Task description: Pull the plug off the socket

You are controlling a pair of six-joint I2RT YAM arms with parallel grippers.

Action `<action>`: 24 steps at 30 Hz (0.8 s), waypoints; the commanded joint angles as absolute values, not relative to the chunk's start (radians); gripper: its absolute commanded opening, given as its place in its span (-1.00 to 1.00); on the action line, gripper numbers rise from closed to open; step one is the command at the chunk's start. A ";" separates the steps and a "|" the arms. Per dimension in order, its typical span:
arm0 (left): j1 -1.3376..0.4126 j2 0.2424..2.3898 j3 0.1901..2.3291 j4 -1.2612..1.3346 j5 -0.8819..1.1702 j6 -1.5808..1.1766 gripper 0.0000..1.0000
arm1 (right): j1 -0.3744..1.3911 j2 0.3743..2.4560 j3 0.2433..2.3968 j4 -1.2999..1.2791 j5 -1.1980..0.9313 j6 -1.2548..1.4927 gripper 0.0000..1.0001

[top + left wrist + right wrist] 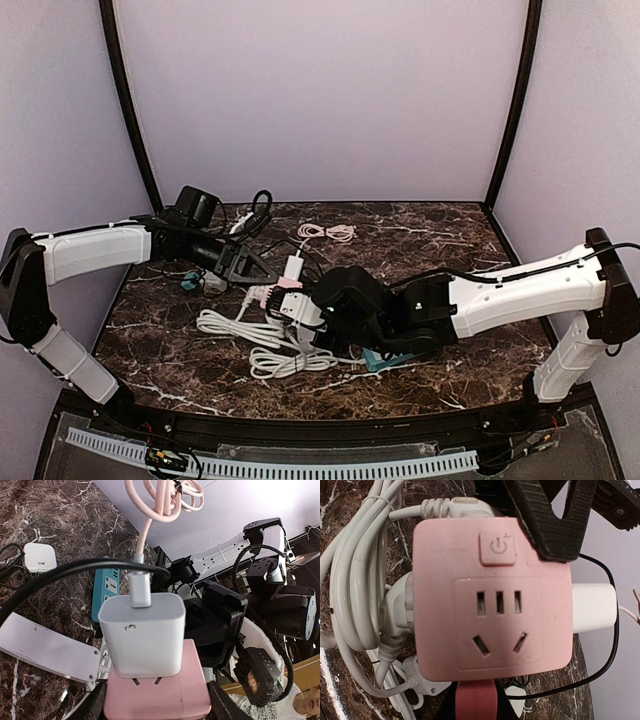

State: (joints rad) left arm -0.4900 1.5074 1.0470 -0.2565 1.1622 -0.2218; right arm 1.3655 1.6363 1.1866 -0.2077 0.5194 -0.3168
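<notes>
The pink socket cube (283, 291) is held up above the middle of the marbled counter (450, 240), with the two arms meeting over it. The white plug (142, 632), a square charger block, is seated in one face of the cube, and in the left wrist view two empty slots of the cube show partly below the plug. A pale pink cable (150, 510) runs from the plug's top toward 12 o'clock, ending in a coil, and a black cable (75, 570) crosses just in front of it.

The left pincer (155, 705) stands about half apart, its dark fingers (95, 705) flanking the cube at 7 and 5 o'clock; whether they press on it I cannot tell. The right pincer (300, 312) reaches in from 3 o'clock; its tips are hidden and it reads as nearly closed, with something reddish held.

In the right wrist view the cube's front shows a power button (497, 547) and an unused outlet. A coiled white cord (265, 345) lies at the cube's 7 o'clock, and a teal power strip (106, 592) lies at its 4 o'clock.
</notes>
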 commanded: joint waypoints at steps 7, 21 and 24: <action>-0.426 1.505 1.075 -0.198 1.066 -0.247 -0.83 | 1.394 1.631 1.227 -0.249 0.572 -0.241 -1.00; -0.426 1.500 1.074 -0.198 1.070 -0.244 -0.84 | 1.302 1.634 1.260 -0.344 0.612 -0.096 -1.00; -0.426 1.502 1.075 -0.199 1.067 -0.244 -0.83 | 1.302 1.629 1.255 -0.345 0.596 -0.103 -1.00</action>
State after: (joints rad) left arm -0.4774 1.5074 1.0470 -0.2070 1.1381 -0.2398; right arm 1.3102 1.6444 1.2343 -0.2638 0.5457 -0.1398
